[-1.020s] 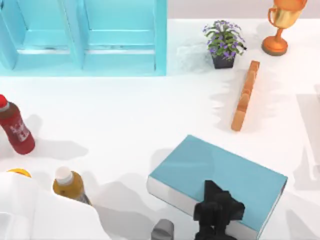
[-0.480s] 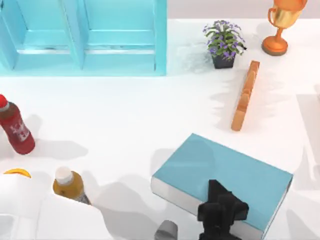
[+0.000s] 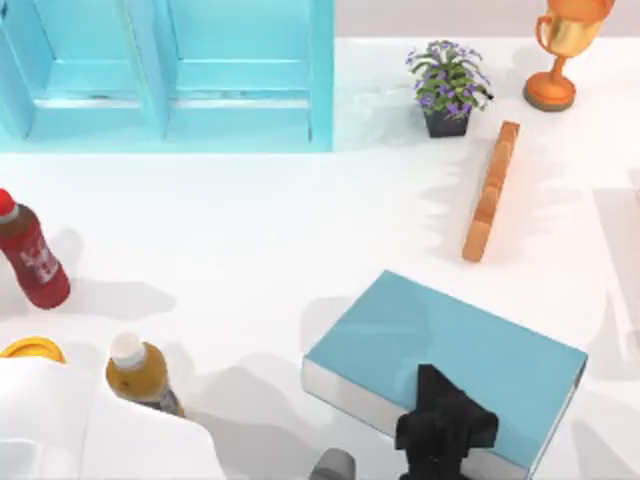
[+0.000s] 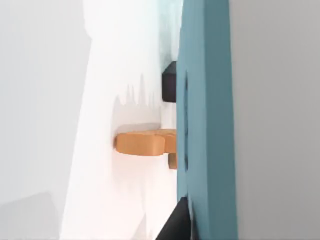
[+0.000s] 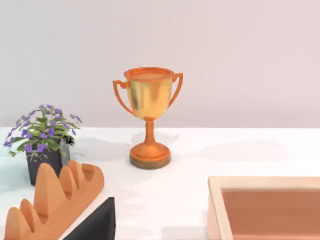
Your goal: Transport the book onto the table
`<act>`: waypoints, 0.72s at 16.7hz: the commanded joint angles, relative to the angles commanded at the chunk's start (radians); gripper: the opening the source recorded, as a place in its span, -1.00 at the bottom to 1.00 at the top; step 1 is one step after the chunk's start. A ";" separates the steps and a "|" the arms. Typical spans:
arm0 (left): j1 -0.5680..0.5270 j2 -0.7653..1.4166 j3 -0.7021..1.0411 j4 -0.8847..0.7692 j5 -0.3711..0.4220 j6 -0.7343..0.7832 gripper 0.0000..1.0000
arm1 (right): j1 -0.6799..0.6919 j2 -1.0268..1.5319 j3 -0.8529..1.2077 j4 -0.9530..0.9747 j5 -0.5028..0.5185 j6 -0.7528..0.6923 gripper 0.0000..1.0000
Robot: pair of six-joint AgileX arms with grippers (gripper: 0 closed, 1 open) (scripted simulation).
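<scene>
The teal-blue book (image 3: 450,355) with white page edges lies flat over the white table (image 3: 250,230), near the front edge and right of the middle. My left gripper (image 3: 432,388) is shut on the book's near edge, one black finger lying on the cover. In the left wrist view the book's cover (image 4: 205,120) runs close past the camera, with a black finger (image 4: 175,225) against it. Whether the book touches the tabletop I cannot tell. My right arm is parked at the right; a black part of my right gripper (image 5: 95,222) shows in its wrist view.
A bright blue shelf unit (image 3: 165,70) stands at the back left. A potted plant (image 3: 447,85), a gold trophy (image 3: 565,50) and an orange-brown slab (image 3: 490,190) are at the back right. A red bottle (image 3: 30,255) and an amber bottle (image 3: 140,370) stand at the left. A wooden box (image 5: 270,207) lies near the right arm.
The book and my left gripper have shifted slightly to the right and toward the front edge. Everything else stays put.
</scene>
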 joint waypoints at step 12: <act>0.000 0.066 -0.045 0.116 0.001 0.005 -0.85 | 0.000 0.000 0.000 0.000 0.000 0.000 1.00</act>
